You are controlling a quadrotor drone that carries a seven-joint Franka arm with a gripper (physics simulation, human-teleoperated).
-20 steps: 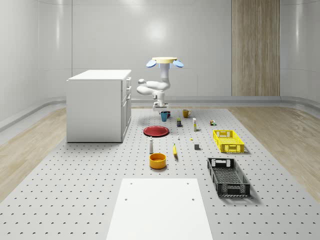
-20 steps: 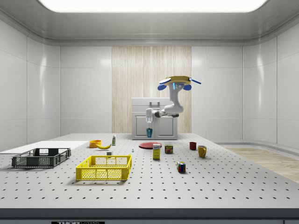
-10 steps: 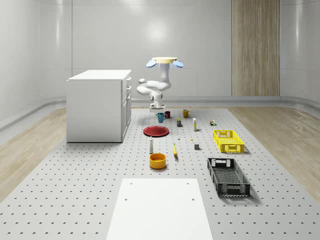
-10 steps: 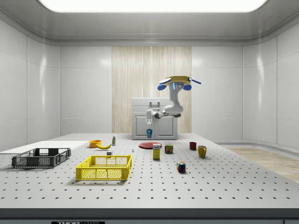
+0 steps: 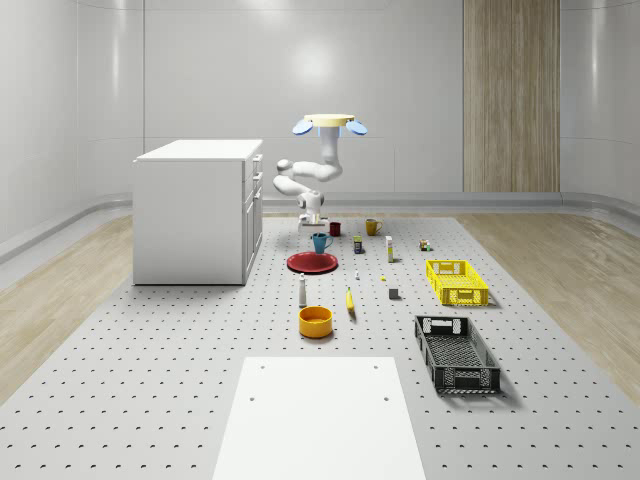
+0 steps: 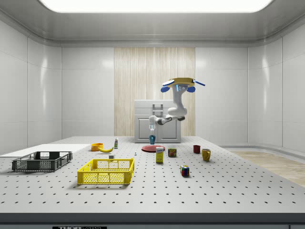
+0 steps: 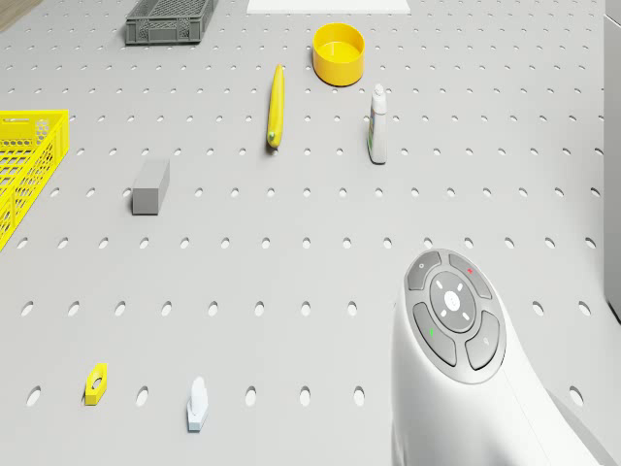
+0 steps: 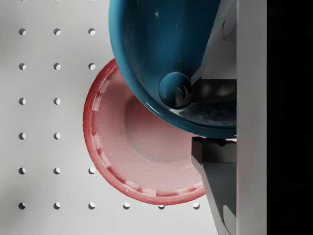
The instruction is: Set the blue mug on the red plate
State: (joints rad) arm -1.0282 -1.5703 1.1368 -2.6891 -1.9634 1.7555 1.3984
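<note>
The end effector [image 8: 215, 117] gripped the glossy blue ceramic mug [image 5: 319, 242] by its rim, holding it in the air above the round red plate [image 5: 312, 262] on the grey perforated table [image 5: 180, 380], while the yellow-bodied drone [image 5: 329, 123] hovered above, beside the white cabinet [image 5: 195, 210].

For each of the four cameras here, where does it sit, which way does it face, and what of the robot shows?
Whole-scene view: high at the table's near end, looking along it; shows the drone hovering, arm and gripper holding the blue mug above the red plate.
Side view: low at the table's side; same drone, arm, mug.
Drone view: on the drone's body, facing forward and down at the banana and yellow bowl; an arm link shows.
Wrist view: looking down past the mug at the plate.
Whole-scene and wrist views share mug and plate.
</note>
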